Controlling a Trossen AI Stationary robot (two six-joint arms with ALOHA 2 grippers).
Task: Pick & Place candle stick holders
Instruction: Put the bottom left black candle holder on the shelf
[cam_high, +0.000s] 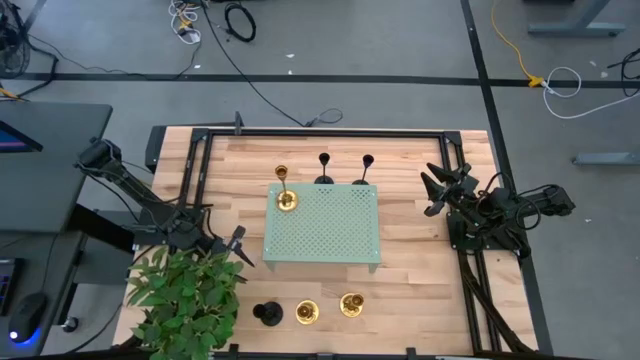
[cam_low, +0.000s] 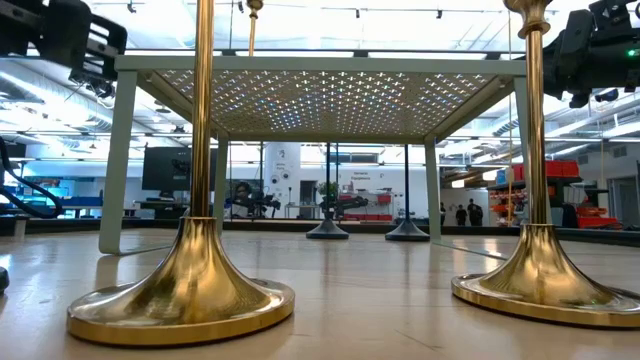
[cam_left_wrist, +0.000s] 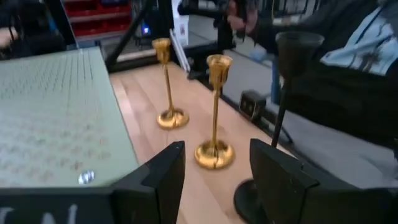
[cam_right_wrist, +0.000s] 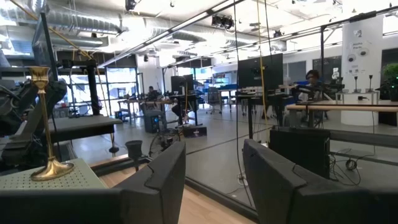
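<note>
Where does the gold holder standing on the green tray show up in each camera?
High view: gold candle stick holder stands on the tray's far-left corner.
Low view: only its top shows above the tray's edge.
Left wrist view: not in it.
Right wrist view: upright on the tray corner.
Shared landmark: the pale green perforated tray.

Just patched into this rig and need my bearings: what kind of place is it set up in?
Probably an open robotics lab or workshop: a wooden workbench on a bare floor strewn with cables, with exposed ceiling ducts and rows of monitors on desks beyond.
</note>
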